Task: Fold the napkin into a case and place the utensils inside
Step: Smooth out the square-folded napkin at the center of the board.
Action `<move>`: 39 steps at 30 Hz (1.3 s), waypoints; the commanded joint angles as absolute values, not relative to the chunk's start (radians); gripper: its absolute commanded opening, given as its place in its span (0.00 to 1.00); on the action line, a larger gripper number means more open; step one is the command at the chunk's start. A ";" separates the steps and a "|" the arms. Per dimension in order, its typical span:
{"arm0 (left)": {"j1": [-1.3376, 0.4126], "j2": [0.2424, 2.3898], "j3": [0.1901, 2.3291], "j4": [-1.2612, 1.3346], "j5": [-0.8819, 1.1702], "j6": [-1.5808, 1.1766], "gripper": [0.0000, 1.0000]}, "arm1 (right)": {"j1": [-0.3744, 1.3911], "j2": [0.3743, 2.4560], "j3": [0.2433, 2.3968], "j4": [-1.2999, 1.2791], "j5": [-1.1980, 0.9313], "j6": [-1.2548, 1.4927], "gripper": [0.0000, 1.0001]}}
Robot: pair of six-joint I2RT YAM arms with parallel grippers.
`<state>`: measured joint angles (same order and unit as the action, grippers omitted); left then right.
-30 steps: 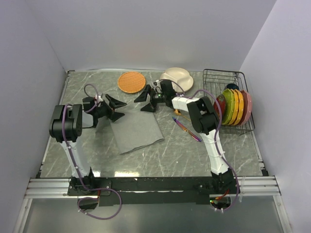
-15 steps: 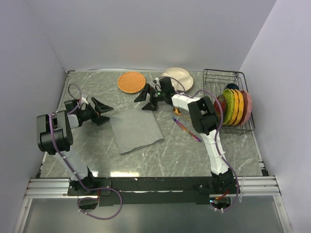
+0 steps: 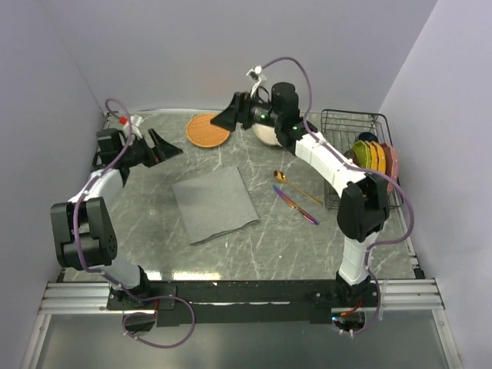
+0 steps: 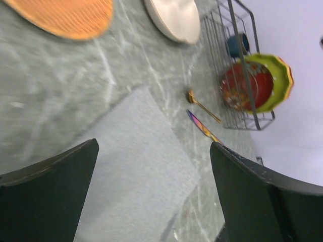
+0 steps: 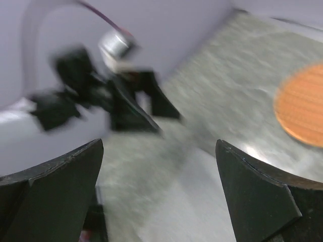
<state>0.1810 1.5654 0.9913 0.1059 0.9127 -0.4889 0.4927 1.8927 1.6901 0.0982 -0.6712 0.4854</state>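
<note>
The grey napkin (image 3: 214, 204) lies flat as a single sheet in the middle of the table, and shows again in the left wrist view (image 4: 136, 166). To its right lie the two utensils: a gold spoon (image 3: 295, 185) (image 4: 201, 104) and an iridescent purple knife (image 3: 297, 206) (image 4: 203, 127), side by side on the marble. My left gripper (image 3: 164, 148) (image 4: 154, 146) hangs open above the table's back left, off the napkin's far corner. Raised high at the back, my right gripper (image 3: 224, 116) (image 5: 159, 143) is open over the napkin's far right corner. Neither holds anything.
A round orange woven mat (image 3: 207, 130) (image 4: 65, 15) (image 5: 303, 108) and a white plate (image 3: 267, 133) (image 4: 174, 17) lie at the back. A wire dish rack (image 3: 347, 123) (image 4: 237, 55) with several coloured plates (image 3: 375, 165) stands at the right. Walls close three sides.
Both open grippers have left the napkin's far edge. The left arm swung back to the left wall; the right arm rose almost straight up. The napkin stays flat.
</note>
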 commanded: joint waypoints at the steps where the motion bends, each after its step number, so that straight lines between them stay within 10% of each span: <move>1: 0.083 1.589 0.924 0.318 0.873 -0.678 0.99 | 0.437 2.139 1.761 0.247 -0.896 0.927 1.00; 9: -0.025 1.741 0.828 0.600 0.836 -1.009 0.99 | 0.463 2.210 1.595 0.479 -0.825 1.245 1.00; 31: -0.003 1.993 0.861 0.509 0.819 -0.973 0.99 | 0.374 2.335 1.549 0.107 -0.874 0.954 1.00; 39: -0.003 1.983 0.859 0.518 0.818 -0.969 0.99 | 0.460 2.169 1.436 0.440 -0.979 1.159 1.00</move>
